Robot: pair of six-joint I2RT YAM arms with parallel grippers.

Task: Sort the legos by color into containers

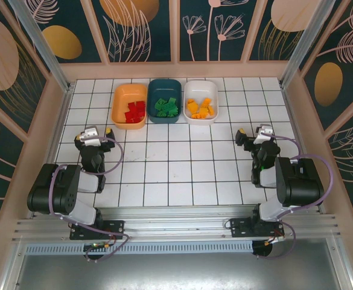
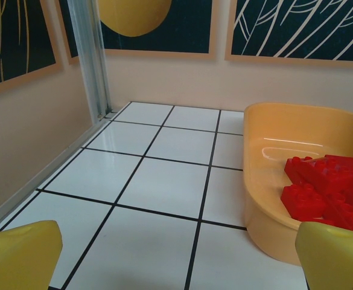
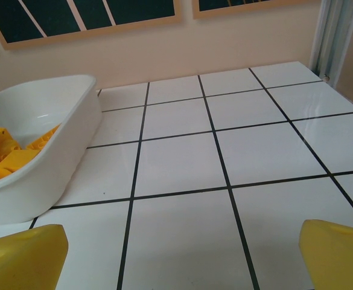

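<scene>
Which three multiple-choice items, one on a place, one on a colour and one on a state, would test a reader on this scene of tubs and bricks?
1. Where does the dark teal tub stand?
A. between the orange tub and the white tub
B. left of the orange tub
C. beside the right arm's base

2. What colour are the bricks in the white tub?
A. red
B. green
C. orange-yellow

3. In what state is the left gripper?
A. shut on a red brick
B. open and empty
C. shut on the rim of the orange tub

Answers:
1 A, as the top view shows it in the middle of the row.
2 C, as the pile in it is orange-yellow.
3 B, as the left wrist view shows its yellow fingers far apart with nothing between them.
</scene>
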